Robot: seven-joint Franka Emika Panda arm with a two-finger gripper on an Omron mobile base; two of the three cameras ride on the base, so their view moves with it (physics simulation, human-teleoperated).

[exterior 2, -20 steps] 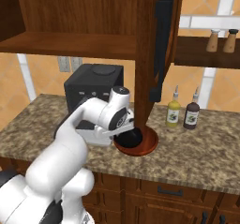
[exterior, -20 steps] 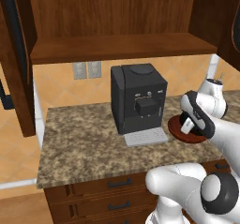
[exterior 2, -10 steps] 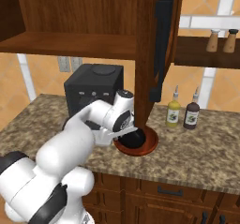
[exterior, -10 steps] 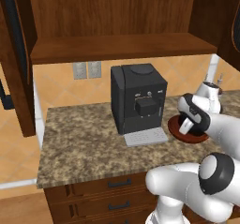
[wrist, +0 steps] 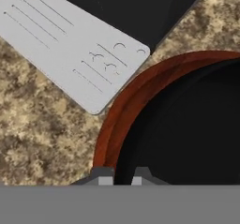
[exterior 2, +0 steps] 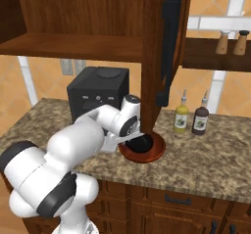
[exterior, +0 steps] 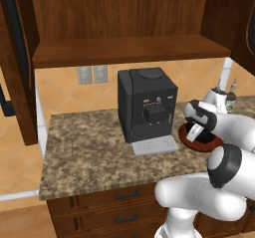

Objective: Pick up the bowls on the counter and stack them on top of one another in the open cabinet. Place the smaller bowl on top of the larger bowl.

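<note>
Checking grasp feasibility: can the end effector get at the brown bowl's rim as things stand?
Probably yes: the end effector sits right at the larger bowl rim's edge, nothing between them, though the smaller bowl sits inside it.

smaller bowl in larger bowl, on counter, right of coffee machine

Tool still low, down at the black bowl inside brown bowl.
</note>
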